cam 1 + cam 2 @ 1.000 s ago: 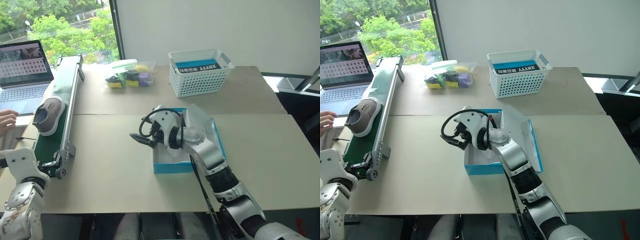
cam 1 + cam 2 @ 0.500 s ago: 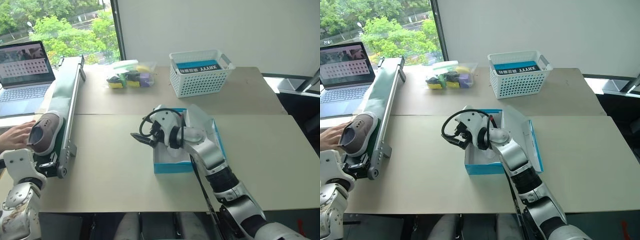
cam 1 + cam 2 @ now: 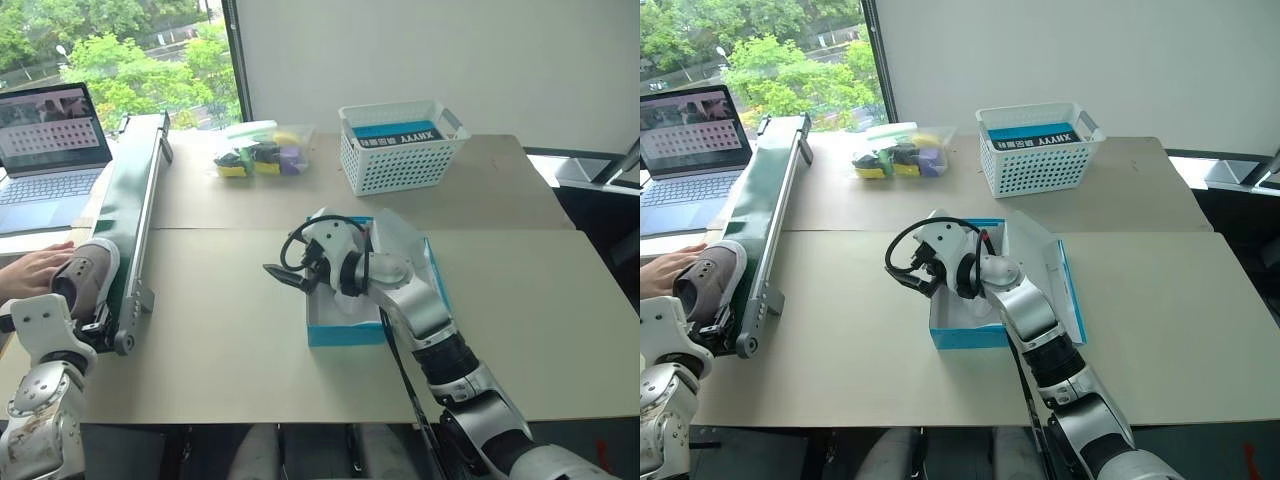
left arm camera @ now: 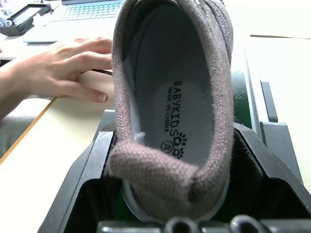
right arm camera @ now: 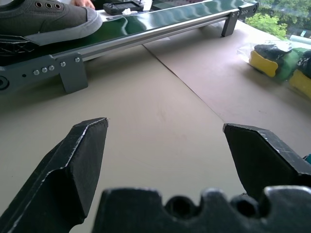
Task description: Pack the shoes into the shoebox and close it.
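Left gripper (image 4: 170, 213) clamps the shoe (image 4: 172, 102) heel on the conveyor (image 3: 125, 215), a person's hand (image 3: 35, 272) beside it. Right gripper (image 5: 167, 160) gapes empty. Step: pickup. Next: carry shoe to shoebox (image 3: 345, 325).

Shoe (image 3: 88, 277) now at the near end of the belt (image 3: 128, 210), down from mid-belt a second ago, heel set between the left gripper (image 4: 170, 194) fingers. Left jaws closed in on that heel, wide apart a moment earlier. Person's hand (image 3: 35, 270) moved in from the laptop (image 3: 52, 150) edge, now resting just beside the shoe on the far side from the box.
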Available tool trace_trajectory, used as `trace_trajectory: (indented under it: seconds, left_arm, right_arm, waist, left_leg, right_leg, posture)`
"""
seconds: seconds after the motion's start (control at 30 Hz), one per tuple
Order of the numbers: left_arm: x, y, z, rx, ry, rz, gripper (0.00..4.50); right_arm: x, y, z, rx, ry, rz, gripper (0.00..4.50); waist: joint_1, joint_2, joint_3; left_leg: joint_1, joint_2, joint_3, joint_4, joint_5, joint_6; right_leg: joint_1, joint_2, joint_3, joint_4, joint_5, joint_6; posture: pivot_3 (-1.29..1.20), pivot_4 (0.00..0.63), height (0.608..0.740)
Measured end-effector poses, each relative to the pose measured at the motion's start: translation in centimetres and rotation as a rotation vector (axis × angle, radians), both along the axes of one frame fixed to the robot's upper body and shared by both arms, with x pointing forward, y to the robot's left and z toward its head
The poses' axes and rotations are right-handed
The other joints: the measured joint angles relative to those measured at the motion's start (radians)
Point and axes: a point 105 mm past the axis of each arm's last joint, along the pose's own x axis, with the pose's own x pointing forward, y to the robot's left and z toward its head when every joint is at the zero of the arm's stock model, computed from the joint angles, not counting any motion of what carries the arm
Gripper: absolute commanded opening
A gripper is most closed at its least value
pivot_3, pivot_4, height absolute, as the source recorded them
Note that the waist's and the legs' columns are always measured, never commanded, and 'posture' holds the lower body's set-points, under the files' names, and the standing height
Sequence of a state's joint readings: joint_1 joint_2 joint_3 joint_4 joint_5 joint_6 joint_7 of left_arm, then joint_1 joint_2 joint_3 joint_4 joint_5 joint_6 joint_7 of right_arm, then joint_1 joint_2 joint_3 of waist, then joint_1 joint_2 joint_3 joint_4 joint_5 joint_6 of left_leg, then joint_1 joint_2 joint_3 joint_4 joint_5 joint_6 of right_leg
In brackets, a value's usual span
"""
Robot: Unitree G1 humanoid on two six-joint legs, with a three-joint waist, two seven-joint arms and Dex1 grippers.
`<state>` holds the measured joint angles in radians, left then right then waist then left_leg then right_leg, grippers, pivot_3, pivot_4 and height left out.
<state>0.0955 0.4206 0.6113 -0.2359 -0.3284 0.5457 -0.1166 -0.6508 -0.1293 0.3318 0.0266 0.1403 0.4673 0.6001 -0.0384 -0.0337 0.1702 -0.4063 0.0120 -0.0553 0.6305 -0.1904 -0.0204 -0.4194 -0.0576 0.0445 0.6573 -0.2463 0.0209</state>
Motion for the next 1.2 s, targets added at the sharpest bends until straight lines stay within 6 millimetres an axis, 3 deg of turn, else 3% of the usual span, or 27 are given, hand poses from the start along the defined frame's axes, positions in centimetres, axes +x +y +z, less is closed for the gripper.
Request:
trace_trajectory:
  seconds: [0.13, 0.2, 0.3, 0.37, 0.43, 0.53, 0.6, 0.67, 1.0, 1.03, 1.07, 1.2]
  left_arm:
    - [0.6, -0.4, 0.4, -0.025, -0.040, 0.000, 2.65]
    - [1.3, -1.8, 1.9, -0.016, -0.140, -0.013, 2.65]
    - [2.6, -5.4, 5.9, 0.033, -0.311, -0.117, 2.65]
    - [3.5, -8.5, 7.3, -0.003, -0.383, -0.214, 2.65]
    - [4.1, -11.6, 7.0, -0.067, -0.385, -0.313, 2.65]
    - [4.7, -18.5, 5.6, -0.218, -0.332, -0.555, 2.65]
    - [4.3, -21.3, 5.6, -0.246, -0.311, -0.669, 2.65]
    - [4.0, -22.7, 5.6, -0.258, -0.301, -0.728, 2.65]
    - [3.9, -23.4, 5.3, -0.257, -0.277, -0.766, 2.65]
    - [3.9, -23.4, 5.3, -0.257, -0.276, -0.766, 2.64]
    - [3.9, -23.3, 5.3, -0.257, -0.275, -0.766, 2.64]
    - [3.9, -23.3, 5.1, -0.255, -0.262, -0.766, 2.64]
  right_arm:
    - [0.0, 0.0, 0.0, 0.002, 0.000, -0.001, 4.50]
    - [0.5, -0.4, 0.2, 0.021, 0.011, -0.036, 4.50]
    - [1.0, -0.3, 1.0, 0.107, 0.077, -0.070, 4.50]
    - [1.7, -0.3, 1.7, 0.241, 0.257, -0.097, 4.50]
    - [2.1, -0.3, 2.3, 0.341, 0.424, -0.092, 4.50]
    - [1.2, -0.3, 2.7, 0.468, 0.710, 0.008, 4.50]
    - [0.9, -0.9, 2.7, 0.509, 0.803, 0.034, 4.50]
    - [0.8, -1.3, 2.8, 0.534, 0.846, 0.040, 4.50]
    - [0.8, -1.5, 2.9, 0.541, 0.884, 0.007, 4.50]
    - [0.9, -1.5, 2.9, 0.541, 0.883, 0.003, 3.98]
    - [0.9, -1.5, 2.9, 0.543, 0.880, -0.002, 3.82]
    - [1.1, -1.6, 3.2, 0.550, 0.859, -0.014, 2.44]
  waist:
    - [-0.003, -0.001, -0.001]
    - [-0.003, -0.002, 0.000]
    - [0.003, -0.004, -0.001]
    - [0.001, -0.004, -0.001]
    - [0.000, -0.004, -0.001]
    - [0.000, -0.004, -0.001]
    - [-0.003, -0.003, -0.001]
    - [-0.010, -0.003, -0.001]
    - [-0.007, -0.002, 0.000]
    - [-0.007, -0.002, 0.000]
    - [-0.006, -0.002, 0.000]
    - [-0.007, -0.002, 0.000]
  left_leg:
    - [-0.001, 0.000, 0.000, 0.000, 0.000, 0.000]
    - [-0.003, 0.000, 0.000, 0.000, 0.000, 0.000]
    - [-0.004, 0.001, 0.000, 0.001, 0.000, 0.000]
    - [-0.003, 0.001, 0.000, 0.001, 0.000, 0.000]
    - [-0.003, 0.001, 0.000, 0.002, 0.000, 0.000]
    - [-0.006, 0.001, 0.000, 0.002, 0.000, 0.000]
    - [-0.007, 0.001, 0.000, 0.002, 0.000, 0.000]
    - [-0.007, 0.001, 0.001, 0.002, 0.000, 0.000]
    - [-0.006, 0.001, 0.001, 0.002, 0.000, 0.001]
    - [-0.006, 0.001, 0.000, 0.002, 0.000, 0.001]
    - [-0.006, 0.001, 0.000, 0.002, 0.000, 0.001]
    - [-0.006, 0.001, 0.000, 0.003, 0.000, 0.001]
  right_leg:
    - [-0.001, 0.000, 0.000, -0.001, 0.000, 0.000]
    - [-0.002, 0.000, 0.000, -0.001, 0.000, 0.000]
    - [-0.002, -0.001, 0.000, 0.000, 0.000, 0.000]
    - [0.000, -0.001, 0.001, 0.000, 0.000, 0.000]
    - [0.000, -0.001, 0.000, 0.000, 0.000, 0.000]
    - [-0.002, 0.001, 0.000, -0.001, 0.000, 0.000]
    - [-0.003, 0.001, 0.000, -0.001, 0.000, 0.000]
    - [-0.003, 0.002, 0.001, 0.000, 0.000, 0.000]
    - [-0.002, 0.003, 0.001, -0.001, 0.000, 0.000]
    - [-0.002, 0.003, 0.001, -0.001, 0.000, 0.000]
    - [-0.002, 0.003, 0.001, -0.001, 0.000, 0.000]
    - [-0.002, 0.003, 0.001, -0.001, 0.000, 0.000]
  posture:
    - [0.00, 0.150, 0.738]
    - [0.00, 0.150, 0.738]
    - [0.00, 0.150, 0.738]
    - [0.00, 0.150, 0.738]
    - [0.00, 0.150, 0.738]
    - [0.00, 0.150, 0.738]
    - [0.00, 0.150, 0.738]
    - [0.00, 0.150, 0.738]
    - [0.00, 0.150, 0.738]
    - [0.00, 0.150, 0.738]
    - [0.00, 0.150, 0.738]
    - [0.00, 0.150, 0.738]
